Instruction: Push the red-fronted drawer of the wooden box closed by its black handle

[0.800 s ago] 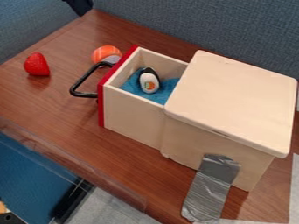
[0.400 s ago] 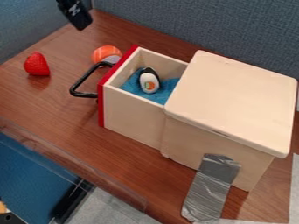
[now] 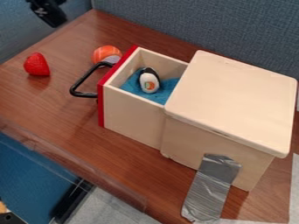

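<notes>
Near side first: 1 strip of grey tape (image 3: pixel 210 188) is stuck from the side of 1 wooden box (image 3: pixel 192 140) down to the table (image 3: pixel 58 107). The box is topped w/ 1 flat lid (image 3: pixel 234 96). From it 1 drawer (image 3: pixel 131 116) is pulled out, w/ 1 red front (image 3: pixel 101 105) & 1 black handle (image 3: pixel 86 95). In the drawer, 1 black-and-white toy (image 3: pixel 150 83) is seen on blue cloth (image 3: pixel 131 85). Outside, 1 red strawberry (image 3: pixel 36 64) is set on the table, well apart from the drawer; 1 orange striped toy (image 3: pixel 106 54) is set just beside the red front, near the handle.

Progress, as judged: drawer opened, not shut; of 3 small toys, 1 is placed inside, 2 are out. At the far left corner, 1 gripper (image 3: pixel 52 18) is held up, nearest the strawberry & orange striped toy; it's not grasping anything, but whether it's clenched or released can't be told.
</notes>
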`<state>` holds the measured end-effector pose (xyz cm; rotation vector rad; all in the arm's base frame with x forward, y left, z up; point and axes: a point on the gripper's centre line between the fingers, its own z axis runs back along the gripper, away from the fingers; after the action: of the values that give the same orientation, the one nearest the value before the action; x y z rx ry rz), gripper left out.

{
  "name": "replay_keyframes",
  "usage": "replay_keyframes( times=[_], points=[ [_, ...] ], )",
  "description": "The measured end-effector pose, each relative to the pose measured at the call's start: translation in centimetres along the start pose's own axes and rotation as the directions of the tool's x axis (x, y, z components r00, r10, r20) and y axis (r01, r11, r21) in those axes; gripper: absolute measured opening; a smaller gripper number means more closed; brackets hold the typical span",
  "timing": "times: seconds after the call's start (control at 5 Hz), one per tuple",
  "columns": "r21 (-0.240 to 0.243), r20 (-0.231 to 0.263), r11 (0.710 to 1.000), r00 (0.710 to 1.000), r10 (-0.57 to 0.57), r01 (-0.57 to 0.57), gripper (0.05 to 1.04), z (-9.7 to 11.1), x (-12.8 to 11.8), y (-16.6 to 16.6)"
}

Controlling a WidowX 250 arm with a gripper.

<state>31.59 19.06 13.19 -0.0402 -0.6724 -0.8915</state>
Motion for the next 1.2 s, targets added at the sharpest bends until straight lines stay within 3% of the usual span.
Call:
replay_keyframes(
  times=[0.2, 0.4, 0.6, 1.2],
  points=[
    [-0.004, -0.053, 0.994, 0.993, -0.11, 0.11, 1.001, -0.3, -2.3, 0.1],
    [-0.001, -0.16, 0.987, 0.975, -0.156, 0.158, 1.001, -2.3, -4.7, -0.6],
    [-0.027, -0.203, 0.981, 0.96, -0.191, 0.19, 1.001, -4.3, -5.2, -1.5],
    [-0.096, -0.243, 0.984, 0.955, -0.168, 0.148, 1.001, -7.6, -4.8, -2.7]
  ],
)
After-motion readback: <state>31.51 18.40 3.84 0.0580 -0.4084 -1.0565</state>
